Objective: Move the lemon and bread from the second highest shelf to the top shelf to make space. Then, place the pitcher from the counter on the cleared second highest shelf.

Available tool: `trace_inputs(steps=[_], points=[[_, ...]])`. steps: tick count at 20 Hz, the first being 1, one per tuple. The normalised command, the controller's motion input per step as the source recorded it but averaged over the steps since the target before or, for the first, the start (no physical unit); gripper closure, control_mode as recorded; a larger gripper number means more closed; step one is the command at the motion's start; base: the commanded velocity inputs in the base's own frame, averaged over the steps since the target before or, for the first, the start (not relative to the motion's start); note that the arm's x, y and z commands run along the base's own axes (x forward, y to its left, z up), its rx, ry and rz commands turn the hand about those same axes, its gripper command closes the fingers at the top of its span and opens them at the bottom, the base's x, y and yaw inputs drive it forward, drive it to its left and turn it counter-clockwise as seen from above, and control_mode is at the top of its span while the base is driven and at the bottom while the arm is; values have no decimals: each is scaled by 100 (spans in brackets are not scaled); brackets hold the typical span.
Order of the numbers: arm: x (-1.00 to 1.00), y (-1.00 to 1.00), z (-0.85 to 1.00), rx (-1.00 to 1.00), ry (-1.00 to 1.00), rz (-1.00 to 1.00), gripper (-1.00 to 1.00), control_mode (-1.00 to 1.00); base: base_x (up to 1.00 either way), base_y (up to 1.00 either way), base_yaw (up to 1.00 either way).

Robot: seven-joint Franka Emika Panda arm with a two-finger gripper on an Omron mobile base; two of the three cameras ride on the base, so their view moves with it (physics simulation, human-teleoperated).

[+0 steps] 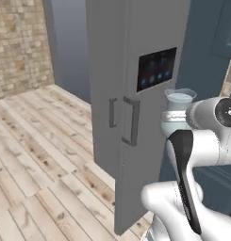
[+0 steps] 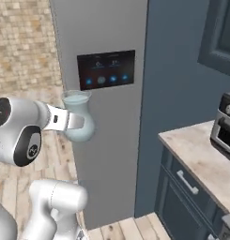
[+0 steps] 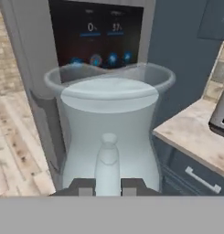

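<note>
- My jaws clamp the pitcher [image 2: 79, 123] upright, just before the open fridge door [image 2: 107, 154].
- I should keep it level approaching the fridge.

- Left base view looks forward from behind the arm's left, toward the grey fridge door [image 1: 136, 94], wood floor [image 1: 37, 155] at left.
- Right base view faces the same door from the right, taking in the counter [image 2: 201, 150].
- Hand view sits close behind the pitcher [image 3: 109, 132], facing the door's display panel [image 3: 97, 34], which all three views share.
</note>
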Motion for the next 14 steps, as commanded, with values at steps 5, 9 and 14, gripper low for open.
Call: trace_inputs(steps=[5, 9, 14], points=[[0, 0, 0, 0, 0, 0, 100, 100, -63, 12, 71], [0, 0, 0, 0, 0, 0, 100, 100, -11, 51, 56], [0, 0, 0, 0, 0, 0, 100, 100, 35, 65, 32]])
